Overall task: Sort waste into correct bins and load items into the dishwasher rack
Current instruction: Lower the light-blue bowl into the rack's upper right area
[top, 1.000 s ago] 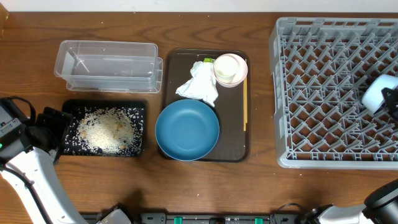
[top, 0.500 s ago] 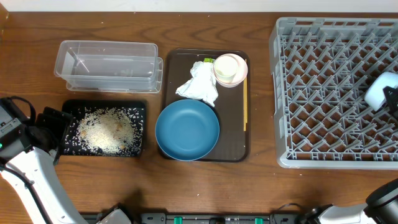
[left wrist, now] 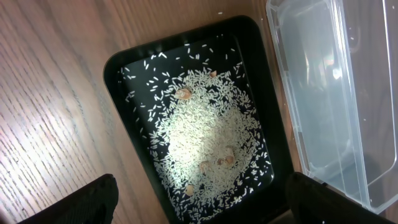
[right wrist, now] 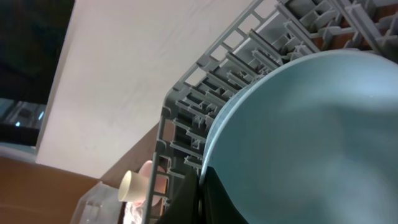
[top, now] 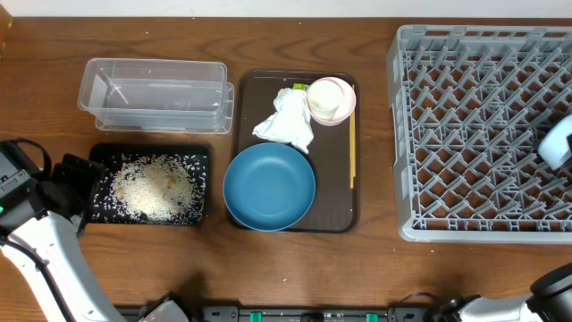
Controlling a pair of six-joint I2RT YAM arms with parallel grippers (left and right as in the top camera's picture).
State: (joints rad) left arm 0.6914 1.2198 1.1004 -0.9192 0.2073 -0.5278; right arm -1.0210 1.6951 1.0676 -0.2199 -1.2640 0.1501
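Now overhead, the small light blue bowl (top: 556, 141) shows at the right edge of the large grey plastic lattice rack (top: 465, 134). Only the right wrist view catches the right gripper (right wrist: 194, 190) pinching its rim. The left gripper (left wrist: 200, 186) is spread wide over the shallow black tray (left wrist: 121, 68) of white rice grains (left wrist: 205, 137).

Wooden table (top: 295, 268), 4 items directly on it: clear plastic container (top: 154, 63), upper left; black tray (top: 100, 210), lower left; brown serving tray (top: 259, 98), centre; grey dishwasher rack (top: 483, 34), right.

Left gripper (top: 79, 186) high at near left, jaws spread wide, holding nothing. Right gripper (right wrist: 206, 194) at right edge, clamped on bowl (right wrist: 298, 137) rim.
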